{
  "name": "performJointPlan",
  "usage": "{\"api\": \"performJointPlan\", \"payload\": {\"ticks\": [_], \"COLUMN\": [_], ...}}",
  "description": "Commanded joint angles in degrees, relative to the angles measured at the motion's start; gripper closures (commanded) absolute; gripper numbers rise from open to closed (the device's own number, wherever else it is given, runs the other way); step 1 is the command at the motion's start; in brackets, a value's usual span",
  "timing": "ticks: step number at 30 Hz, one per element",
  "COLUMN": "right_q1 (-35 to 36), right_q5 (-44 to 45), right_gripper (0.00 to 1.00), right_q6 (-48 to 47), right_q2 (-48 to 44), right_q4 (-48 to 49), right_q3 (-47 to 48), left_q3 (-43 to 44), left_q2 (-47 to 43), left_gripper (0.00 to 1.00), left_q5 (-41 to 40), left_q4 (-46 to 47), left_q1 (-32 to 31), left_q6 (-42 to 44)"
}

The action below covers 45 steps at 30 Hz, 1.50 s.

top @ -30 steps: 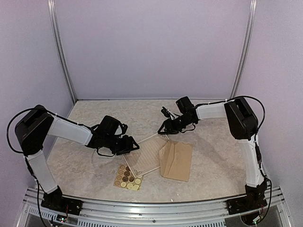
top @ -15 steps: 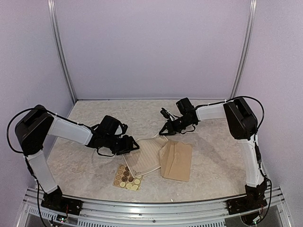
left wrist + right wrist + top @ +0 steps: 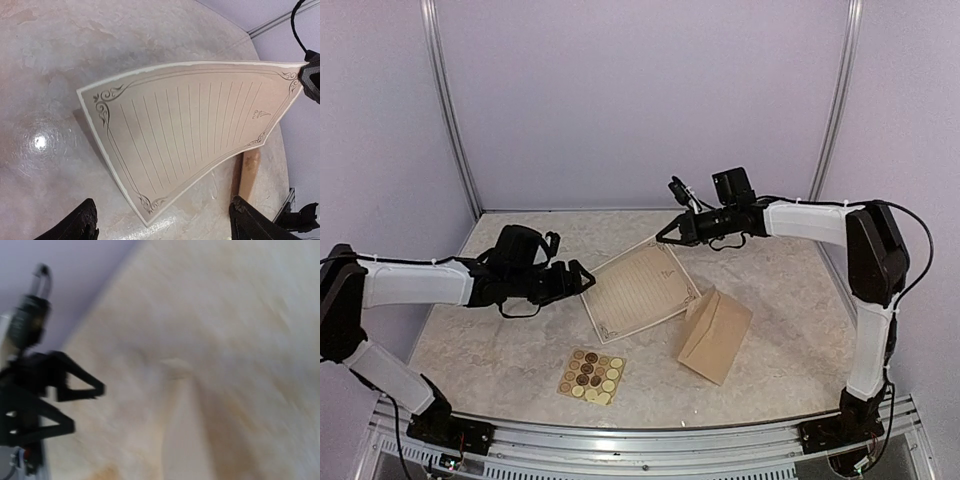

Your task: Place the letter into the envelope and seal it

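**Letter held up by one corner**

The letter (image 3: 640, 290) hangs tilted, its far corner pinched in the closed right gripper (image 3: 663, 236). The left gripper (image 3: 578, 280) gapes wide beside the letter's left edge, gripping nothing. The envelope (image 3: 715, 335) lies nearer than the right gripper, and the sticker sheet (image 3: 590, 375) nearer than the left.

Top view: even, soft, moderately bright light, no hard highlights, sharp throughout. Faint soft-edged shadows lie on the counter (image 3: 490, 350) under both arms and beside the envelope (image 3: 715, 335).

Left wrist view: in focus, ruled lines of the letter (image 3: 190, 130) crisp. One round white glare spot on the glossy counter, left side. Dark shadow band along the letter's left edge. Straight edges bow toward the corners.

Right wrist view: heavy motion smear, only the gripper's edges fairly clear, surface washed into pale tan streaks.
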Motion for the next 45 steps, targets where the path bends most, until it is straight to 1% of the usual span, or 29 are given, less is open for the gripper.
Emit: {"api": "performJointPlan", "payload": {"ticks": [1,6,13,24,27,34,37,40,42,45], "right_q1": [0.7,2.1,3.2,3.4,3.4,3.3,3.4,3.3,3.3,3.3], "right_q5": [-4.4,-7.1,-10.3,-17.5,-19.6,-22.1,-22.0,-22.0,-22.0,-21.9], "right_gripper": [1.00,1.00,1.00,1.00,1.00,1.00,1.00,1.00,1.00,1.00], "right_q6": [2.0,2.3,2.8,10.1,12.2,16.4,16.4,16.3,16.4,16.6], "right_q2": [-6.5,-11.6,-18.7,-26.6,-28.1,-31.0,-31.5,-31.6,-31.8,-32.2], "right_q4": [3.7,3.3,2.8,11.1,14.4,20.9,20.6,20.2,20.3,20.3], "right_q3": [-1.0,-0.2,-0.5,-5.6,-7.0,-10.0,-10.2,-10.4,-10.6,-11.1], "left_q3": [-3.8,-7.0,-11.1,-12.8,-12.0,-11.6,-11.6,-11.6,-11.7,-12.4], "left_q2": [-8.4,-14.8,-18.6,-18.7,-18.2,-16.6,-16.5,-16.5,-16.6,-16.5], "left_gripper": [0.13,0.10,0.08,0.07,0.07,0.07,0.07,0.09,0.14,0.27], "left_q5": [1.4,4.8,10.1,17.3,18.6,19.2,20.3,21.1,21.7,21.9], "left_q4": [4.1,8.8,16.2,26.7,27.7,29.1,30.8,32.1,32.9,34.1], "left_q1": [1.3,2.4,3.5,3.4,3.3,2.9,1.7,0.6,0.3,0.3], "left_q6": [1.5,2.1,1.3,0.4,0.6,0.0,0.0,0.4,0.5,0.0]}}
